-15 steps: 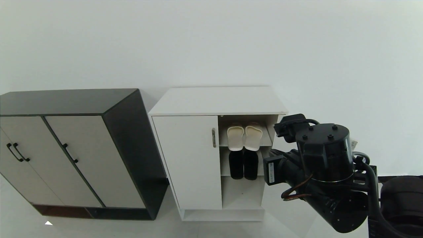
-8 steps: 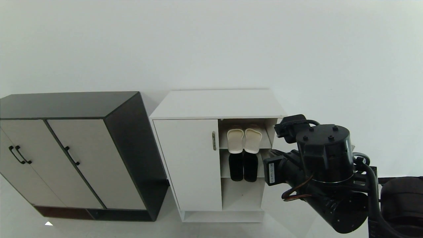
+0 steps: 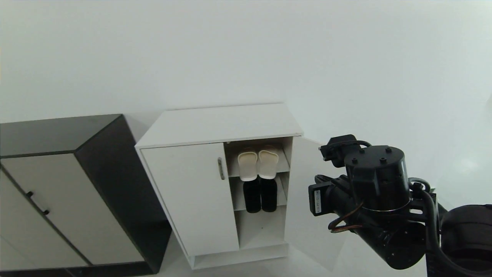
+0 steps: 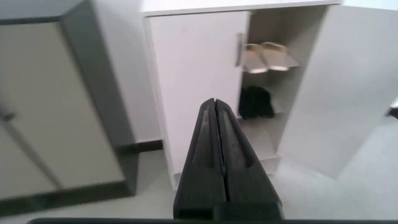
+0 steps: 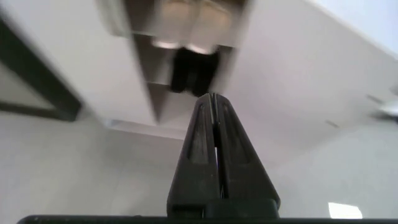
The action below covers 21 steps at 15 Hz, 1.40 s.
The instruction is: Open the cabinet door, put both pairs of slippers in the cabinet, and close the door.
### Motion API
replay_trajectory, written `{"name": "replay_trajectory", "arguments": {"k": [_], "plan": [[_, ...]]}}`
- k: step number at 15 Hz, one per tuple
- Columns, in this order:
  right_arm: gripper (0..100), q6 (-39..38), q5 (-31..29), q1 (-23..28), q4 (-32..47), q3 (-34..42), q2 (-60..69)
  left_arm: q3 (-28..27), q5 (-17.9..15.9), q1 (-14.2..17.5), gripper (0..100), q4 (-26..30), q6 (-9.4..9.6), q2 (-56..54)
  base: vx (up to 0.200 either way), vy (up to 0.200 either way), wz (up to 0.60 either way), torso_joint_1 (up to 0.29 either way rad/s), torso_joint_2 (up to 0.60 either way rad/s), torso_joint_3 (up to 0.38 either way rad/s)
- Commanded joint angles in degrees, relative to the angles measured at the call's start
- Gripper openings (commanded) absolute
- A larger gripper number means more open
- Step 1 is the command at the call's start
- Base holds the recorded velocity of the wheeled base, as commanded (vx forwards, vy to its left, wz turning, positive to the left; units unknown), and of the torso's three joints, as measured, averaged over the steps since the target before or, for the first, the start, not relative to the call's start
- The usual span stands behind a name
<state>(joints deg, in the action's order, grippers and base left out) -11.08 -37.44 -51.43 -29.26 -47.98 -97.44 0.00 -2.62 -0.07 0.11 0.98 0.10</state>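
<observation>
Both pairs are in the cabinet [image 3: 215, 123], white slippers [image 3: 257, 163] on the top shelf & black slippers [image 3: 260, 194] just below, so only the open door [image 3: 303, 215] is left to shut, w/ my left end effector [image 4: 214, 106] & right end effector [image 5: 212, 98] both pinched closed, empty.

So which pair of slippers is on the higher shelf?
The cream pair, on the top shelf of the open white cabinet; the black pair sits on the shelf directly below it.
</observation>
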Motion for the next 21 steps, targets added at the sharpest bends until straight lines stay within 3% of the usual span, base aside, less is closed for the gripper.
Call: {"name": "replay_trajectory", "arguments": {"k": [1,5,7,9,11,15,21], "plan": [[0,0.27,0.08,0.46,-0.1,-0.01,-0.21,0.0,-0.02,-0.01,0,-0.02,-0.01,-0.01,0.0,0.0,-0.6,0.002,0.0,-0.002],[0,1.41,0.17,3.44,-0.19,-0.18,-0.29,0.0,-0.02,-0.01,0,-0.02,-0.1,-0.01,0.0,0.0,-0.15,0.001,0.0,0.001],[0,2.29,3.07,7.57,-0.1,-3.35,-0.47,0.0,-0.02,-0.01,0,-0.02,-0.01,-0.01,0.0,0.0,0.0,0.0,0.0,0.0],[0,2.29,9.05,13.29,0.69,-7.74,-1.88,0.0,-0.02,-0.01,0,-0.02,-0.01,-0.01,0.0,0.0,0.0,0.0,0.0,0.0],[0,2.2,10.72,17.95,4.21,-14.33,-5.3,0.0,-0.02,-0.01,0,-0.02,-0.01,-0.01,0.0,0.0,0.0,0.0,0.0,0.0],[0,-1.93,15.99,24.1,14.05,-27.96,-11.46,0.0,-0.02,-0.01,0,-0.02,-0.01,-0.01,0.0,0.0,0.0,0.0,0.0,0.0],[0,-2.1,17.93,30.16,14.84,-38.94,-22.27,0.0,-0.02,-0.01,0,-0.02,-0.01,-0.01,0.0,0.0,0.0,0.0,0.0,0.0]]}}
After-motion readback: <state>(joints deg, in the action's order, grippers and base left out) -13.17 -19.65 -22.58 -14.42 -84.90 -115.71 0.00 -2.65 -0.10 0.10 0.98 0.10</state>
